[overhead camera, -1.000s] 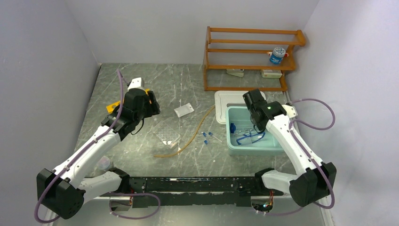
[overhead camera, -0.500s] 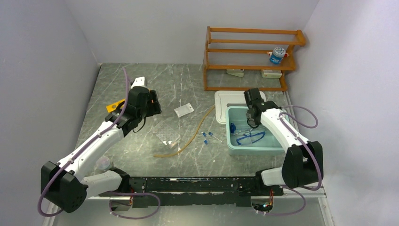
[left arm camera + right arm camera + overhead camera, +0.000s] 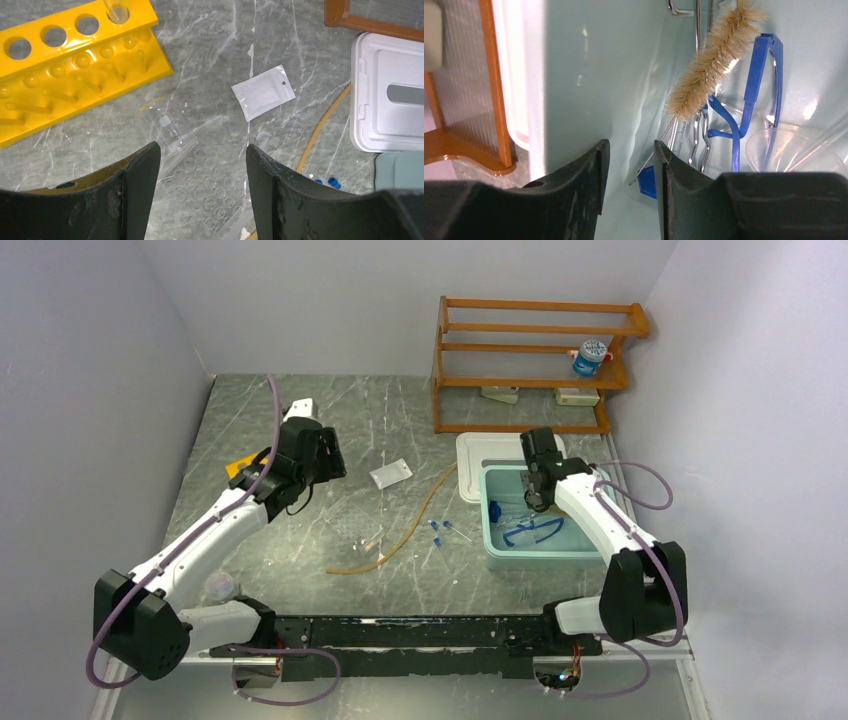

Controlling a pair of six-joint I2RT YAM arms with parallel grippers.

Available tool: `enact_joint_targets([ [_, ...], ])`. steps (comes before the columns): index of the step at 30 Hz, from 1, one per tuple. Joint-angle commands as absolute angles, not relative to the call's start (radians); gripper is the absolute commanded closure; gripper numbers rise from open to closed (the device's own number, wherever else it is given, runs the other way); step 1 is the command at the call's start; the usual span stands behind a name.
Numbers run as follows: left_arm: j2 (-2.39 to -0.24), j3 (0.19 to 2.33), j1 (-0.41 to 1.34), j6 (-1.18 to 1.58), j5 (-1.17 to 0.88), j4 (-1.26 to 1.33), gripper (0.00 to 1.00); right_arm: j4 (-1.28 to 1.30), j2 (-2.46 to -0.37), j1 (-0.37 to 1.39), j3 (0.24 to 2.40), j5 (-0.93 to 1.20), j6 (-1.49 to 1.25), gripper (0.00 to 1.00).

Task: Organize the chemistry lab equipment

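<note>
My left gripper (image 3: 318,462) (image 3: 202,150) is open and empty, above the table. Below it lies the clear tray (image 3: 207,192) (image 3: 362,532) with round wells, in a clear bag. The yellow holed rack (image 3: 75,65) (image 3: 238,468) lies to its left. The white packet (image 3: 263,92) (image 3: 390,473), the long tan rubber tube (image 3: 405,528) (image 3: 320,132) and the tiny blue-capped tubes (image 3: 437,531) (image 3: 331,182) lie on the table. My right gripper (image 3: 540,495) (image 3: 630,147) is open and empty inside the teal tub (image 3: 500,555), beside the blue-framed goggles (image 3: 754,85) (image 3: 532,532) and metal tongs (image 3: 699,137).
The tub's white lid (image 3: 470,455) (image 3: 390,95) lies behind the tub. The orange wooden shelf (image 3: 535,365) stands at the back with a small bottle (image 3: 590,357). A bristle brush (image 3: 711,60), a clear funnel (image 3: 784,150) and a blue piece (image 3: 647,181) lie in the tub.
My right gripper has come down into the teal tub. My left gripper has shifted a little toward the back and right, above the clear tray.
</note>
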State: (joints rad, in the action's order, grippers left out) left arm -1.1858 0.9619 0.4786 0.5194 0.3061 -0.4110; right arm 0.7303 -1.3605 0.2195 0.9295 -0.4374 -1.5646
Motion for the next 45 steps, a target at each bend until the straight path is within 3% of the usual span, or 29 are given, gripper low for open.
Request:
enact_joint_targets([
  [1,-1.196,0.996,0.472,0.504,0.277,-0.390,0.33,0.760,-1.307,0.212,0.989,-0.508,-1.481,0.58],
  [11,-1.210,0.978,0.472,0.510,0.221,-0.351,0.33,0.744,-1.222,0.310,1.165,-0.598,-1.159,0.58],
  [16,-1.222,0.990,0.472,0.517,0.202,-0.344,0.33,0.606,-1.264,0.460,1.244,-0.622,-0.929,0.46],
  [26,-1.208,1.005,0.472,0.521,0.215,-0.360,0.33,0.499,-1.583,0.618,1.408,-0.317,-0.666,0.40],
  [36,-1.167,0.999,0.470,0.540,0.304,-0.412,0.32,0.489,-1.983,0.753,1.601,-0.227,-0.583,0.33],
  [45,-1.192,0.990,0.469,0.496,0.161,-0.370,0.31,0.506,-2.226,0.748,1.777,-0.283,-0.508,0.28],
])
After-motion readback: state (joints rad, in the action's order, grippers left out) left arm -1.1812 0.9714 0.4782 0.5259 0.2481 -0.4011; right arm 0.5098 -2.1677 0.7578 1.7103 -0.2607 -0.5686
